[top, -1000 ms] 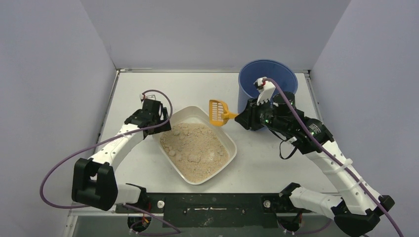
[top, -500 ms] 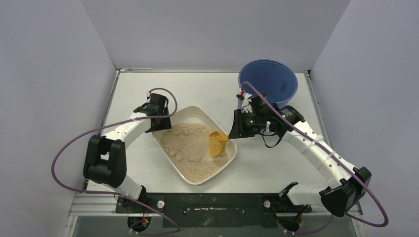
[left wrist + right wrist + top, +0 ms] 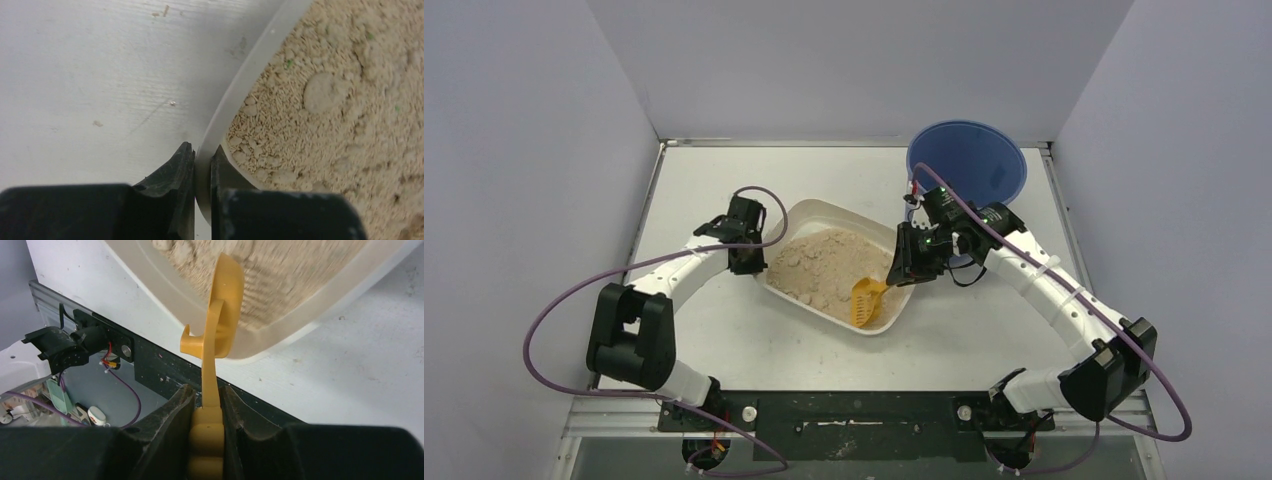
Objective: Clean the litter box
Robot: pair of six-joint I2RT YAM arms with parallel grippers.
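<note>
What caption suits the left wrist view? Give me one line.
Left gripper pinching the litter box rim, clumped beige litter inside, white table beside.

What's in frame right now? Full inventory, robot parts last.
litter box: one, off-white, table centre
litter: one fill, beige, inside the litter box
scoop: one, orange, over the box's near right corner
bucket: one, blue, far right of the table
table: one, white, under everything
cables: two, purple, one along each arm
left gripper: one, black, clamped on the box's left rim
right gripper: one, black, closed on the scoop's handle
</note>
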